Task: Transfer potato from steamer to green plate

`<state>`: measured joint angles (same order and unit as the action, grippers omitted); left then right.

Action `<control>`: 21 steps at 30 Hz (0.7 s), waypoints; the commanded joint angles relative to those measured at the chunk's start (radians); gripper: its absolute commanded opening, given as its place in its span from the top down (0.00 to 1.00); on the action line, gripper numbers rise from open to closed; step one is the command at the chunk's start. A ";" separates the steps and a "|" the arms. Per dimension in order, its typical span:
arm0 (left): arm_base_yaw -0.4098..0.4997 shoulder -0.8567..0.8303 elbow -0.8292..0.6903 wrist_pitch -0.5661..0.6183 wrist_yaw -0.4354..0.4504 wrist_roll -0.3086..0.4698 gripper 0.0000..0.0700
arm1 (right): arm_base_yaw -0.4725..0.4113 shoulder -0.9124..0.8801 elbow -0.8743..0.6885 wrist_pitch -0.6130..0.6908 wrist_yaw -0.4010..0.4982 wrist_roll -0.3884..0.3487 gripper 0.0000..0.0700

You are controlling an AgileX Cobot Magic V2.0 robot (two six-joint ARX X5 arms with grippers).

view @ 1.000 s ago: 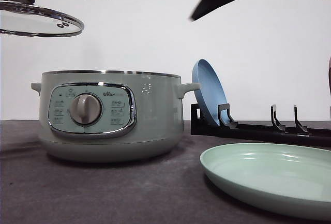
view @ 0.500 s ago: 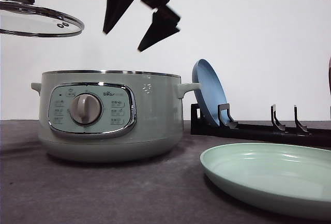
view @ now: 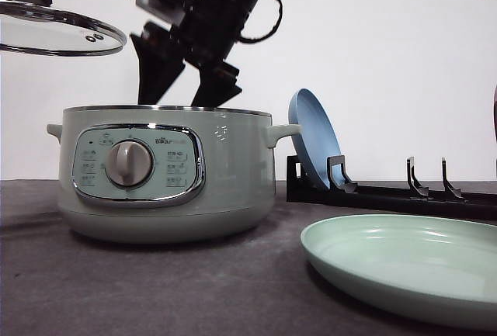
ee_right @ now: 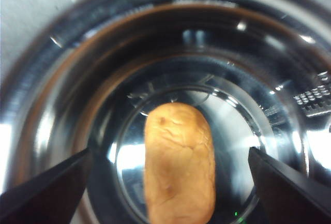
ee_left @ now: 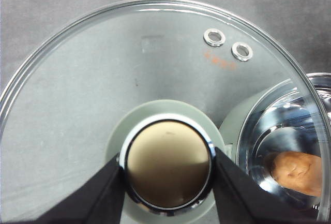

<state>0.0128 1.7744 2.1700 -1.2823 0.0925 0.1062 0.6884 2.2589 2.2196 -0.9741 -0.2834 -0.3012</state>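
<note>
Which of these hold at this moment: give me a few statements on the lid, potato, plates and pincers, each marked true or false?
1. The left pincer is shut on the lid by its knob, held off the steamer. True.
2. The potato already lies on the green plate. False: it lies on the steamer's shiny floor, and the plate holds nothing.
3. The right pincer is open, its fingers at the steamer's rim on either side of the potato. True.
4. The blue plate lies flat on the table. False: it stands on edge in the black rack.
5. The right pincer grips the potato. False: its fingers are clear of it.
</note>
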 commanded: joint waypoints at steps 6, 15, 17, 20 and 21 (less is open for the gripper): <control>0.002 -0.018 0.047 0.040 0.008 0.006 1.00 | 0.010 0.070 0.031 0.016 0.030 -0.051 0.15; 0.003 -0.018 0.047 0.027 0.008 0.006 1.00 | 0.012 0.094 0.031 0.025 0.025 -0.051 0.15; 0.003 -0.018 0.047 0.024 0.008 0.007 1.00 | 0.015 0.102 0.031 0.026 0.025 -0.050 0.15; 0.003 -0.018 0.047 0.024 0.008 0.007 1.00 | 0.016 0.118 0.031 0.029 0.025 -0.049 0.15; 0.003 -0.018 0.047 0.025 0.008 0.007 1.00 | 0.016 0.124 0.031 0.030 0.025 -0.047 0.15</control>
<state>0.0128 1.7744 2.1700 -1.2899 0.0925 0.1066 0.6941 2.3364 2.2215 -0.9505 -0.2577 -0.3435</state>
